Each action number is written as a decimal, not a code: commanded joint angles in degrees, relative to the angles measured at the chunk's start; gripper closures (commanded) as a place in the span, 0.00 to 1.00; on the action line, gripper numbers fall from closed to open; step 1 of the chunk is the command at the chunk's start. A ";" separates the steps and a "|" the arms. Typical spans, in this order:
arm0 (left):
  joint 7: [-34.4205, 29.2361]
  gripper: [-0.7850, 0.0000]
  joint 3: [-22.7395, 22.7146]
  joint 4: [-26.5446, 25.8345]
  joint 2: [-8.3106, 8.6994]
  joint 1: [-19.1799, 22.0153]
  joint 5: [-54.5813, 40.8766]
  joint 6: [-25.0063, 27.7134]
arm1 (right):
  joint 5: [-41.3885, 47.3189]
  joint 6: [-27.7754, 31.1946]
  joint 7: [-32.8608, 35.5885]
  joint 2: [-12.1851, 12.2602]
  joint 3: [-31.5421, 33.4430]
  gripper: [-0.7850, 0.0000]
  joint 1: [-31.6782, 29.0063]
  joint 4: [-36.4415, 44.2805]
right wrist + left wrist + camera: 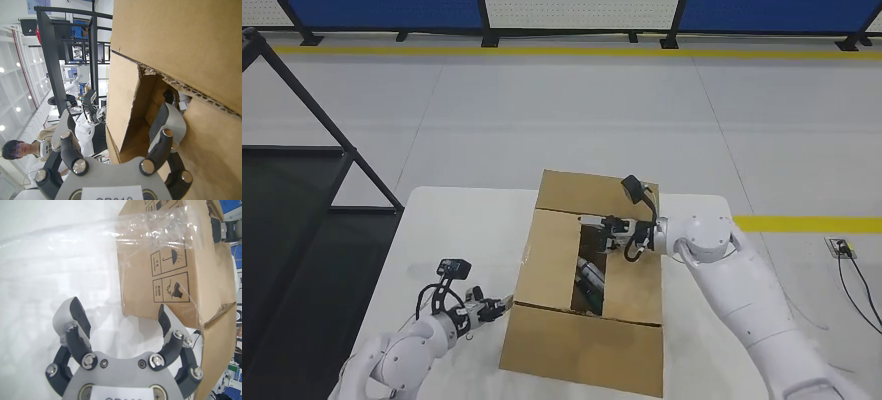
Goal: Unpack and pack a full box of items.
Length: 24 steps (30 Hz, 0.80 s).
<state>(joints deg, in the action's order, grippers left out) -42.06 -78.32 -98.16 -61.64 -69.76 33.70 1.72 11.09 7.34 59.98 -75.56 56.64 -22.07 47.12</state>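
Observation:
A brown cardboard box (587,285) stands on the white table (457,230) with its end flaps folded outward and its side flaps lying inward over the top. Dark and white items (589,278) lie in the gap between the flaps. My right gripper (616,231) hangs over the far end of that opening, open, with one finger (166,117) inside the box and a flap (122,91) between its fingers. My left gripper (121,315) is open and holds nothing, low over the table beside the box's near left corner (136,315). Clear tape (155,224) runs across that box wall (170,275).
A black metal frame (312,170) stands off the table's left side. Bare tabletop lies left of the box. A yellow floor line (812,224) and a cable (852,270) are to the right, beyond the table.

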 commanded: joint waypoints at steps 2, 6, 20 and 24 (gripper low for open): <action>0.45 0.00 0.78 0.18 -0.14 0.44 0.01 -0.52 | 0.12 0.14 0.12 -0.07 -0.07 0.00 0.10 -0.31; 0.38 0.00 1.92 -0.02 -0.23 0.60 0.47 0.28 | -0.23 -0.18 0.36 -0.22 -0.52 0.00 0.36 -0.82; -0.27 0.00 1.95 -2.04 0.08 -1.52 0.72 4.19 | -0.65 -0.06 1.64 -0.70 -1.61 0.00 1.14 -1.89; -0.45 0.00 1.94 -2.52 0.19 -2.21 0.88 5.17 | -0.59 0.17 2.00 -0.73 -1.63 0.00 1.12 -1.85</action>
<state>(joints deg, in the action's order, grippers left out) -42.41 -76.43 -100.52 -61.48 -71.77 34.47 6.56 10.48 7.46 61.86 -76.30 55.00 -20.92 45.22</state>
